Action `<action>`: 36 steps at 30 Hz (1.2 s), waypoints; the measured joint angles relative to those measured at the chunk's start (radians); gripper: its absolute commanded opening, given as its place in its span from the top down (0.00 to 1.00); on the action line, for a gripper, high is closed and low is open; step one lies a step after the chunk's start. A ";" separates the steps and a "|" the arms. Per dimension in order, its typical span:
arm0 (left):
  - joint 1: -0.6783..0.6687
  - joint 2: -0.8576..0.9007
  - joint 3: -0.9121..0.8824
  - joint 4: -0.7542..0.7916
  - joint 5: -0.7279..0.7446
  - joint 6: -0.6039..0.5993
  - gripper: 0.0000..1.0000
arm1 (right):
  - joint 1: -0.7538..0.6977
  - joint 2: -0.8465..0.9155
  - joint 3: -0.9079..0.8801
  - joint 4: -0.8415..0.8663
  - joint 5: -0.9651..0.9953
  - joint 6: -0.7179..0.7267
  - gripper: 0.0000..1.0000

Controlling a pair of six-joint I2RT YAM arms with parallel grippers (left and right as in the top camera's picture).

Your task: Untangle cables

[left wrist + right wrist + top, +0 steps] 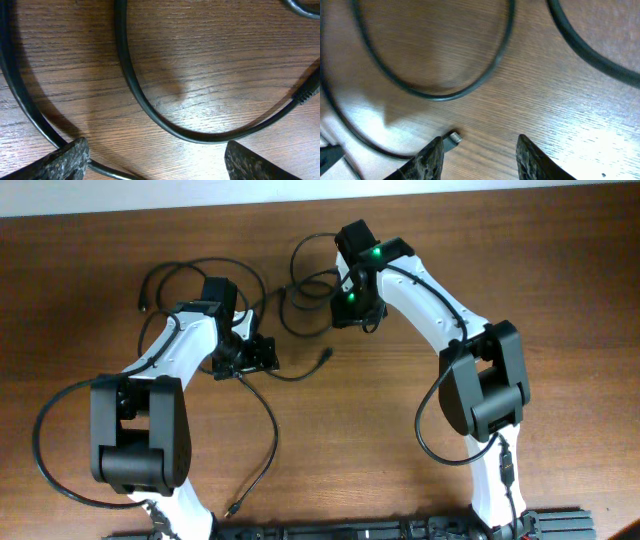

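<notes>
Overhead, the cables [286,298] lie as a loose tangle of thin black loops on the far middle of the desk [540,270], between the two wrists. One long cable [276,435] leaves the tangle by the left tool [250,356] and bows toward the near edge, its long axis running far to near and its plug end pointing at the robot's base; a shorter plug end [328,358] lies right of that tool, apart from it.

The left arm reaches forward and bends inward to the right, wrist low over the desk; the right arm reaches forward and folds left, its right tool [356,308] down over the tangle's right side, green lights showing on the wrist.

In the left wrist view the tool is spread wide, rough dark pads [65,162] at the bottom corners; a smooth, rubbery cable curves in a U ahead of them; another runs down the left edge to the left pad, touching or not I cannot tell.

In the right wrist view the tool is spread too; a small silver plug tip [453,137] lies just beside the finger on the view's left; beyond it a thin loop rests on the brown, fine-grained wood.
</notes>
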 measured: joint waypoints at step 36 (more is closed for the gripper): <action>0.000 0.000 0.000 0.000 0.000 0.000 0.13 | -0.025 0.026 0.092 0.378 -0.299 0.163 0.96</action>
